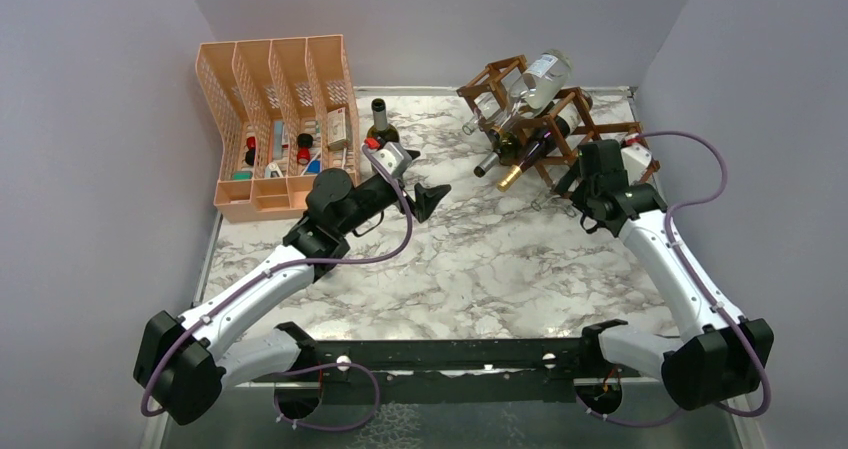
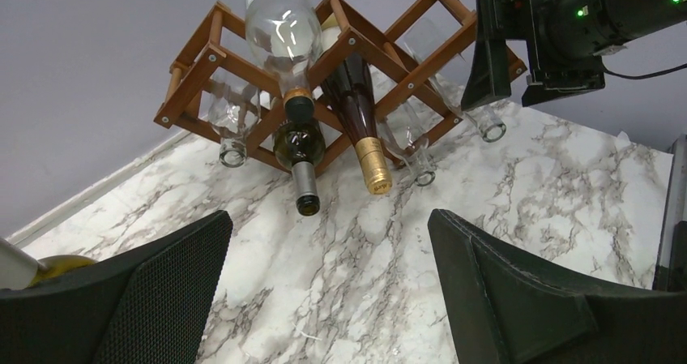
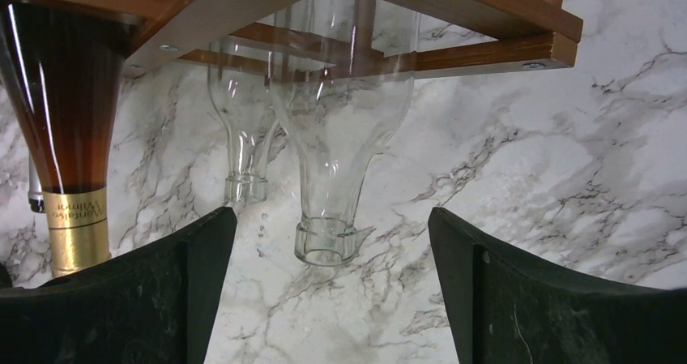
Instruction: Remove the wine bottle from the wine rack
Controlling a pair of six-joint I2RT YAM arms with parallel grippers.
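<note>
The dark brown wooden wine rack [image 1: 497, 71] stands at the back right and holds several bottles. A clear bottle [image 1: 545, 77] lies on top, and a dark bottle with gold foil [image 1: 520, 164] and a green one [image 1: 490, 162] point out below. My right gripper [image 1: 578, 181] is open at the rack's right end. In the right wrist view [image 3: 332, 218] a clear bottle's neck [image 3: 332, 169] sits just ahead, centred between the fingers and untouched. My left gripper [image 1: 422, 181] is open and empty at mid-table, facing the rack [image 2: 202, 64] from a distance [image 2: 328, 218].
A peach mesh file organizer [image 1: 275, 119] with small items stands at the back left. A green wine bottle [image 1: 379, 124] stands upright beside it, close behind my left wrist. Grey walls close in the table on three sides.
</note>
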